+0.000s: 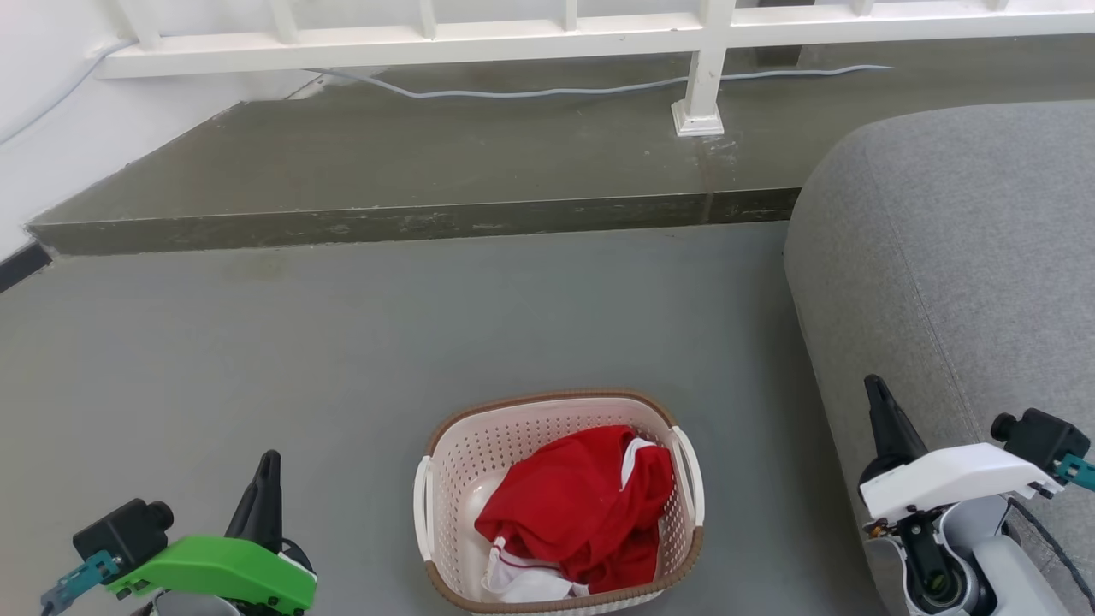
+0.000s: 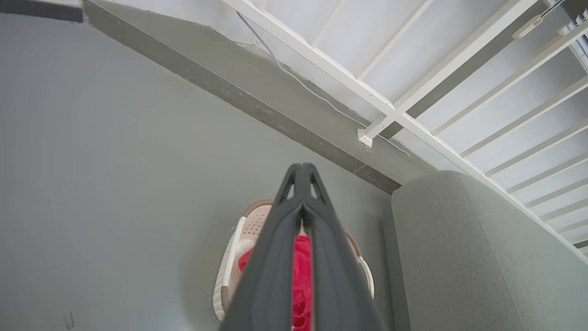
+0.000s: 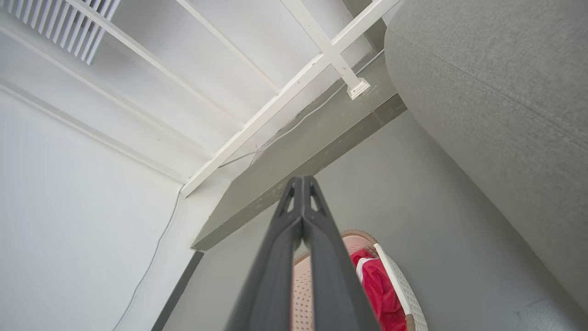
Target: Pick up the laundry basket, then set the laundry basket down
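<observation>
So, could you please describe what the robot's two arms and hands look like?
Both hands have two long, dark, tapering fingers with triangular cut-outs near the tips. The left hand carries a bright green cover, the right hand a white cover. Each bears a small black camera with a teal connector; a thin black cable trails behind the right one.

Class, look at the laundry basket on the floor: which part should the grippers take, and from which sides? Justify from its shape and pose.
Take the white handles: left gripper on the left handle from the left, right gripper on the right handle from the right. The basket stands upright between them, a handle bowed out on each side; red clothing lies inside.
</observation>
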Controlling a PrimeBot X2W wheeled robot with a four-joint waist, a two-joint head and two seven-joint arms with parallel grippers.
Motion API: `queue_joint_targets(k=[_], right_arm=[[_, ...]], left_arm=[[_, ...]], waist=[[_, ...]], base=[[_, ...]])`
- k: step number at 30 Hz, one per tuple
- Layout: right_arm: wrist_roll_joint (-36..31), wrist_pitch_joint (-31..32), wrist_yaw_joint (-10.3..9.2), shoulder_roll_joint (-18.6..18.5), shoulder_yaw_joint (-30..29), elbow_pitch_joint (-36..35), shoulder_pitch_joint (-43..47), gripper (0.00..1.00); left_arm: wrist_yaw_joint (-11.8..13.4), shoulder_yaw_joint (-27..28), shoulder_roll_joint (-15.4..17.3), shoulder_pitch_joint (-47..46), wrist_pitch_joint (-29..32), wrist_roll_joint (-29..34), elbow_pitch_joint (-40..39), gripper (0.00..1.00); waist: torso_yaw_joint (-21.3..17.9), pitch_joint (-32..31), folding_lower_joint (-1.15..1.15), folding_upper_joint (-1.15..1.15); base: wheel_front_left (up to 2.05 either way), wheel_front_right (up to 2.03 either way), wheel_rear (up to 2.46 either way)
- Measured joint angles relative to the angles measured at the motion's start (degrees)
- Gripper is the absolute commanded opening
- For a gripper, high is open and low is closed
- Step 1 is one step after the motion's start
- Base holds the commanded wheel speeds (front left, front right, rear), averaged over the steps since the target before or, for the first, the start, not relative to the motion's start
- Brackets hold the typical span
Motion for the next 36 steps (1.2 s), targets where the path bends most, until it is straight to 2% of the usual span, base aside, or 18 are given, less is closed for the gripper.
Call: queue_joint_targets(k=[36], right_arm=[[26.26, 6.05, 4.86, 1.77, -8.40, 0.91, -1.19, 0.00]], left_arm=[[-5.03, 6.34, -1.77, -2.75, 4.88, -26.98, 4.27, 0.00]], waist=[[0.87, -1.24, 0.00, 0.00]], base=[[0.00, 0.00, 0.00]])
